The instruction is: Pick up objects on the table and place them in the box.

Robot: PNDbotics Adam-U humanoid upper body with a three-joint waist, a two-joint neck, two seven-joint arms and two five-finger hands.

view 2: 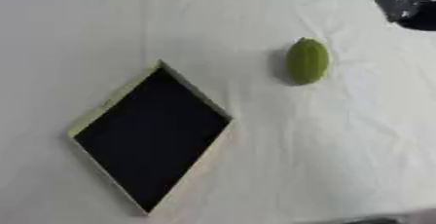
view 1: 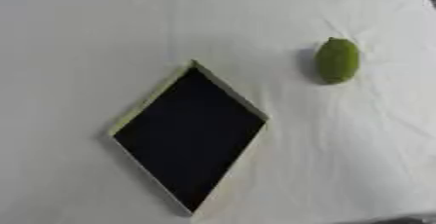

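a green oval fruit (view 1: 337, 60) lies on the surface (view 1: 94, 28), which is draped in a wrinkled white cloth (view 1: 357, 145). the box (view 1: 124, 120) sits well apart to its left and nearer the camera, turned like a diamond, with pale rim and dark inside, nothing in it. bare cloth lies between fruit and box, nothing blocking. part of the robot's right hand or arm shows at the far right corner in the right eye view; which of the two it is cannot be told. neither hand shows in full, so the fingers' state cannot be told.
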